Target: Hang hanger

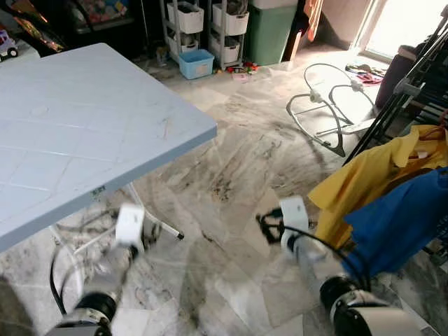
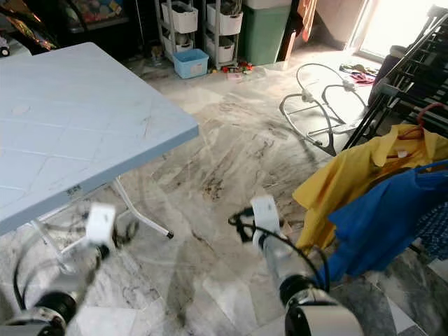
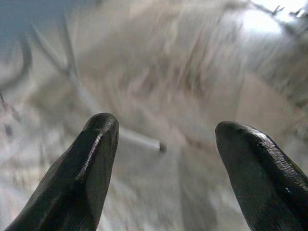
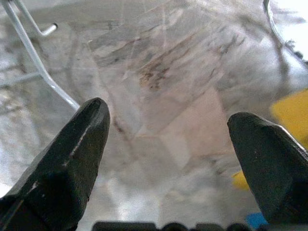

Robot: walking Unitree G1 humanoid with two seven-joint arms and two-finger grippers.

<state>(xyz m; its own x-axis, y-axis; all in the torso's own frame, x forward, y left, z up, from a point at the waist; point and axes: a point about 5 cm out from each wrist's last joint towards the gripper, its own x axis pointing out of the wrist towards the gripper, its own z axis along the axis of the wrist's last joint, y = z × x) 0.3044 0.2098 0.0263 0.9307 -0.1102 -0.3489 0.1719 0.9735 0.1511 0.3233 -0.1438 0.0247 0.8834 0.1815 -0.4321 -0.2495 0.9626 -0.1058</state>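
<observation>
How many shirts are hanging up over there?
2. A yellow shirt hangs on the drying rack to the robot's right, and a blue shirt hangs just below it, nearer. More may be hidden past the edge.

One table, far left; two shirts, yellow and blue, near right; two grippers, left and right; one bouncer frame, far right.

This is a lived-in room of a home: a marble-patterned tiled floor, a pale blue folding table, white storage drawers, scattered toys, a baby bouncer frame, and a drying rack with a yellow shirt and blue garment.
</observation>
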